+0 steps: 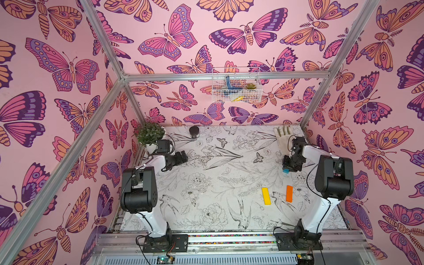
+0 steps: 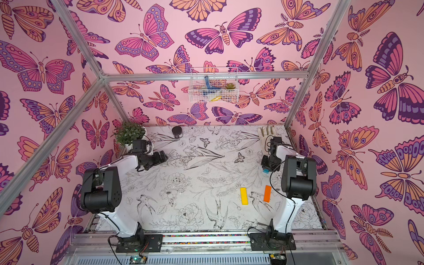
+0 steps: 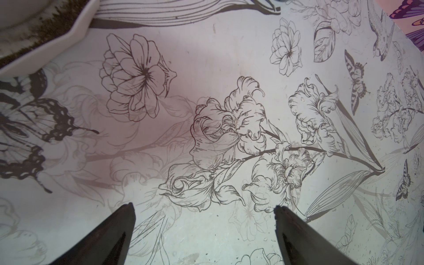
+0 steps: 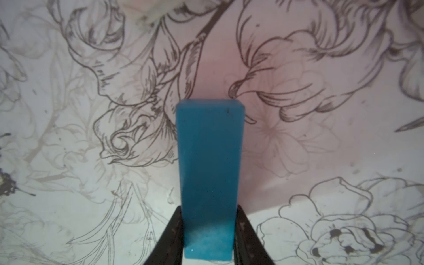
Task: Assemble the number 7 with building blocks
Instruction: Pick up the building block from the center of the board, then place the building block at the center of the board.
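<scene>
Flower-print table (image 1: 218, 160): your right gripper (image 4: 209, 208) clamps blue block (image 4: 210, 160) near right edge, whether lifted unclear. Nearer base, yellow block (image 1: 266, 195) and orange block (image 1: 289, 193) lie flat, side by side, not touching. Your left gripper (image 3: 204, 205) gapes empty. No 7 yet; all placing ahead.

I count three building blocks: one blue block (image 4: 208, 174), one yellow block (image 1: 266, 195), one orange block (image 1: 289, 193). There are two robot arms, a left arm (image 1: 140, 188) and a right arm (image 1: 333, 176). Then one potted plant (image 1: 150, 134), one dark round jar (image 1: 194, 132), one glove (image 1: 282, 135) and one wire basket (image 1: 236, 96)
</scene>
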Controlling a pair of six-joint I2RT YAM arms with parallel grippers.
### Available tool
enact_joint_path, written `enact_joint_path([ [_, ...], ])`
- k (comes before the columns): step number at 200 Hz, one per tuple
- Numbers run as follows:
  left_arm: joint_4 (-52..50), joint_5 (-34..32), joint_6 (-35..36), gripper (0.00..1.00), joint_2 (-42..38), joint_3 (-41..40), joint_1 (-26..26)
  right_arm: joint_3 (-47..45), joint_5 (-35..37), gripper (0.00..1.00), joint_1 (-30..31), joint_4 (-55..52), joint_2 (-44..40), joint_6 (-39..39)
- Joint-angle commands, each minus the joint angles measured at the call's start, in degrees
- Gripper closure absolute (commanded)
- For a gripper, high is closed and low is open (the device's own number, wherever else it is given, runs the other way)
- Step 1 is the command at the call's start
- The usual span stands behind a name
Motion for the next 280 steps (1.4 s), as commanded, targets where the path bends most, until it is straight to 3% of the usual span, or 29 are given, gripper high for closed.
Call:
enact_joint_path([
  [1,0.67,1.38,-0.62,0.0,0.87,-0.85,0.61,-0.5,-4.58,0.81,0.64,-1.5,0.25,-3.28],
  [24,0.62,1.95,-0.83,0.0,1.14,-0.76,1.06,0.32,-4.17,0.84,4.54,-3.64,-0.06,-5.9],
  [49,0.9,2.92,-1.17,0.0,1.56,-0.75,1.54,4.51,-1.71,0.82,14.78,-7.66,0.88,-11.56],
  [78,1.42,3.92,-1.59,0.0,1.72,-1.02,2.18,18.77,3.98,0.81,29.64,-18.12,7.29,-22.74],
  [96,2.05,4.55,-1.88,0.0,1.59,-1.42,2.62,28.26,6.12,0.78,35.54,-23.78,12.8,-30.88],
  [144,3.08,7.16,-2.92,0.0,2.69,-1.47,3.83,52.14,0.4,0.83,37.18,-38.12,25.83,-44.73],
  [167,4.0,8.96,-3.76,0.01,3.34,-1.63,4.73,58.43,2.86,0.87,37.91,-42.37,29.72,-48.8],
  [203,5.81,11.33,-5.0,0.02,4.26,-1.99,5.5,56.55,1.42,0.84,39.94,-40.83,29.7,-52.88],
  [233,7.03,13.04,-5.96,0.02,4.9,-2.26,6.16,51.97,3.22,0.87,44.13,-36.9,28.23,-54.33],
  [280,10.12,15.57,-7.31,0.03,5.01,-3.56,6.94,54.8,2.05,0.9,46.09,-35.27,30.68,-55.12],
])
